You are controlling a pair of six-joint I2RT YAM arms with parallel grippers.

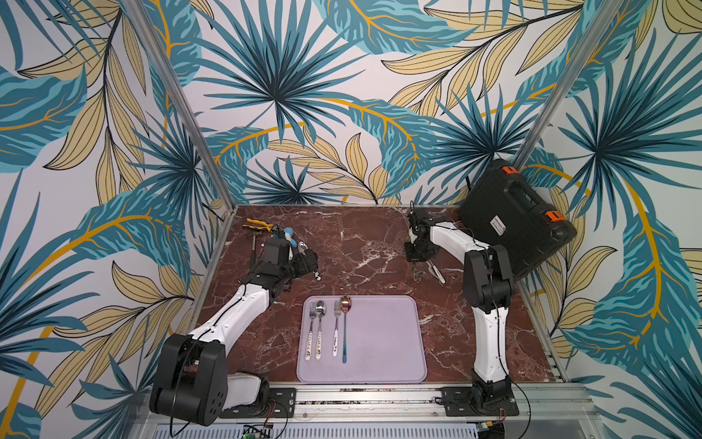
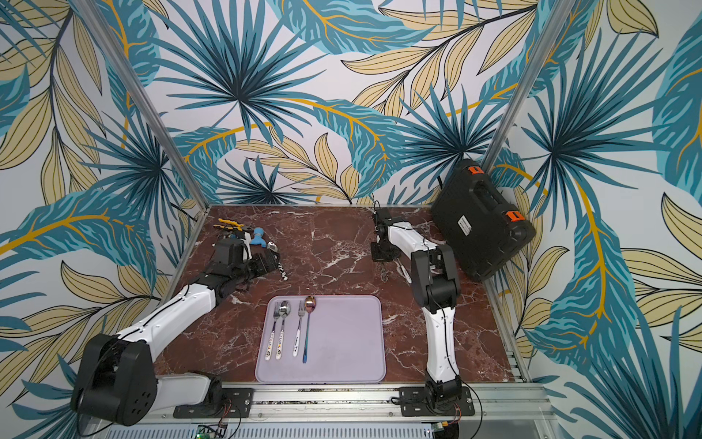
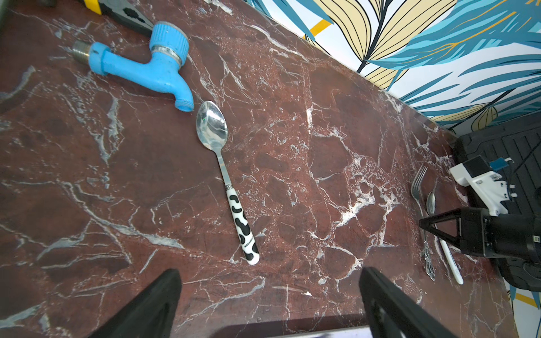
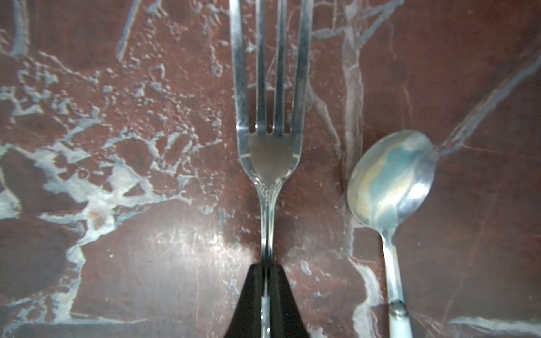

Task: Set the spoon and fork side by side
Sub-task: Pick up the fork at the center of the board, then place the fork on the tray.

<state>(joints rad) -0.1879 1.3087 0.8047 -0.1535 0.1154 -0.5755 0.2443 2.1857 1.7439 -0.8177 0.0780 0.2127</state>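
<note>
On the marble at the back right lies a silver fork [image 4: 270, 152] with an ornate handle, and my right gripper [image 4: 267, 269] is shut on that handle. Right beside it rests a small spoon [image 4: 389, 181] with a white handle, roughly parallel. Both top views show this pair under the right gripper [image 1: 417, 262]. My left gripper [image 3: 270, 275] stands open just short of the handle end of a cow-patterned spoon [image 3: 228, 187], with nothing between its fingers. A lilac tray [image 1: 399, 342] at the front holds two fork-and-spoon pairs laid side by side.
A blue plastic tap [image 3: 152, 67] and yellow-handled pliers [image 1: 258, 226] lie at the back left, close to the cow-patterned spoon. A black tool case [image 1: 513, 220] leans in the back right corner behind the right arm.
</note>
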